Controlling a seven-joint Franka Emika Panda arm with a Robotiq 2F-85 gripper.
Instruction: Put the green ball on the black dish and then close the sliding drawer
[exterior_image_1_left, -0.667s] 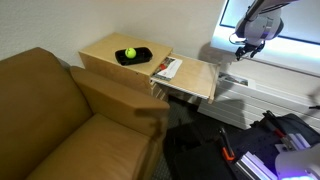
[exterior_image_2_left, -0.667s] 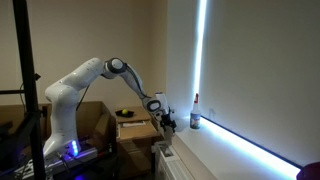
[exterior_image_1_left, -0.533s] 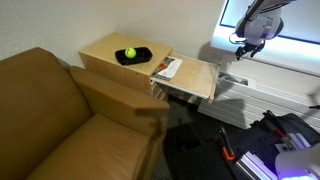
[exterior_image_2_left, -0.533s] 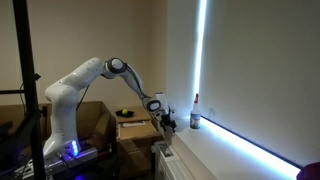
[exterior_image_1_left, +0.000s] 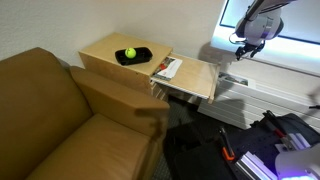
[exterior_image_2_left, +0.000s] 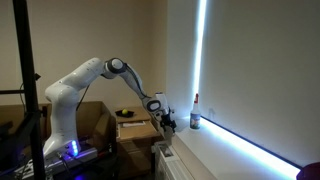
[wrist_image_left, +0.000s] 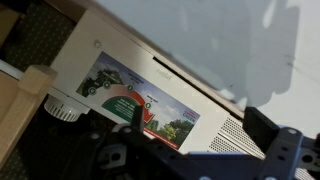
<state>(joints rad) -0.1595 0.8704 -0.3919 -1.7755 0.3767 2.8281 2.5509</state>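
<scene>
In an exterior view the green ball (exterior_image_1_left: 129, 53) lies on the black dish (exterior_image_1_left: 139, 57) on top of the wooden side cabinet (exterior_image_1_left: 103, 52). The sliding drawer (exterior_image_1_left: 196, 81) stands pulled out to the right of the cabinet, with a printed sheet (exterior_image_1_left: 167, 69) at its inner end. My gripper (exterior_image_1_left: 245, 48) hangs open and empty well to the right of the drawer's outer end, near the window. The wrist view shows the gripper (wrist_image_left: 199, 121) with dark fingers (wrist_image_left: 262, 124) spread over a white unit (wrist_image_left: 190, 95) bearing a colourful label; ball and dish are out of that view.
A brown sofa (exterior_image_1_left: 60, 120) fills the space left of and in front of the cabinet. A white unit (exterior_image_1_left: 255, 95) runs under the bright window. My arm (exterior_image_2_left: 100, 75) reaches from its base past the cabinet (exterior_image_2_left: 130, 128). Dark equipment (exterior_image_1_left: 285, 145) sits on the floor.
</scene>
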